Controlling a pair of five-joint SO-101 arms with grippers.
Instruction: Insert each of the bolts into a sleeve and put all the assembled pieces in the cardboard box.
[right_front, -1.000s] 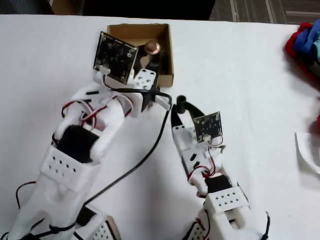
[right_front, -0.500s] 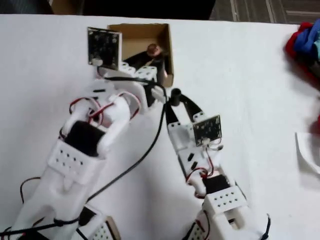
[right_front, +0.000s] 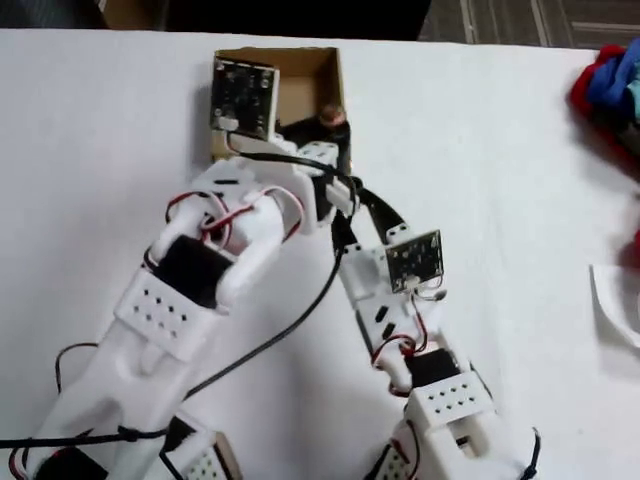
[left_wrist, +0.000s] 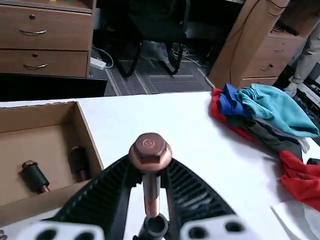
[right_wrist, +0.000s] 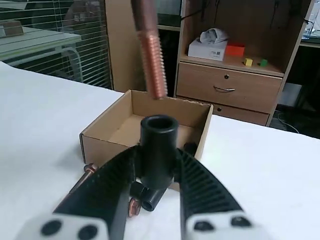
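Left gripper (left_wrist: 150, 167) had its fingers clamped on the copper bolt (left_wrist: 150, 150) below the head, thread poised just above the black sleeve (right_wrist: 159, 132), itself clamped upright in the right gripper (right_wrist: 159, 155) beside the cardboard box (right_wrist: 100, 142). Judged: both rigid; bolt heavy, slick; present holds suit.

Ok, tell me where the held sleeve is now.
In the right wrist view the sleeve stands upright in the right gripper, just before the box, with the left gripper's bolt hanging over its mouth.
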